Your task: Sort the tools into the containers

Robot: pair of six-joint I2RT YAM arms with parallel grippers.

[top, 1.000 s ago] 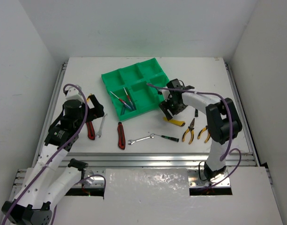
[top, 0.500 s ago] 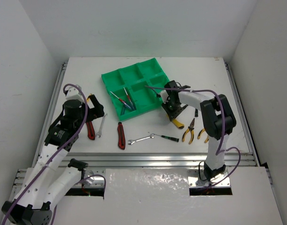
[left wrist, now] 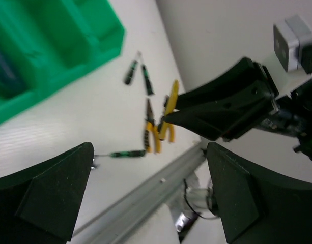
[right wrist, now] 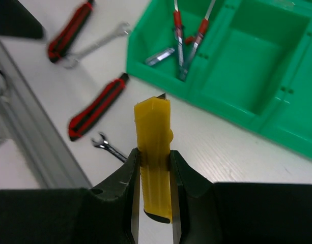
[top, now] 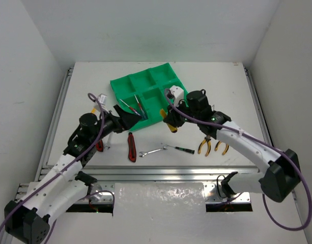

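Observation:
My right gripper point(top: 170, 123) point(right wrist: 154, 170) is shut on a yellow knife point(top: 171, 126) point(right wrist: 154, 147) and holds it above the table, just before the near edge of the green tray point(top: 166, 76) point(right wrist: 257, 112). Thin screwdrivers point(top: 136, 109) point(right wrist: 182, 35) lie in the tray's near-left compartment. My left gripper point(top: 126, 118) point(left wrist: 150, 203) is open and empty by the tray's near-left corner. On the table lie a red knife point(top: 131, 146) point(right wrist: 97, 108), a silver wrench point(top: 154, 150) point(right wrist: 112, 147), a green screwdriver point(top: 183, 149) point(left wrist: 128, 153) and yellow pliers point(top: 205, 144) point(left wrist: 156, 132).
A second red knife point(right wrist: 69, 30) and a second wrench point(right wrist: 94, 46) lie left of the tray, partly under my left arm. Another pair of pliers point(top: 222, 147) lies at the right. Two small screwdrivers point(left wrist: 138, 76) lie beyond the pliers. An aluminium rail point(top: 161, 173) runs along the near edge.
My right gripper has lifted the yellow knife off the table and carried it left along the tray's near edge. My left arm has swung right, toward the tray's near-left corner.

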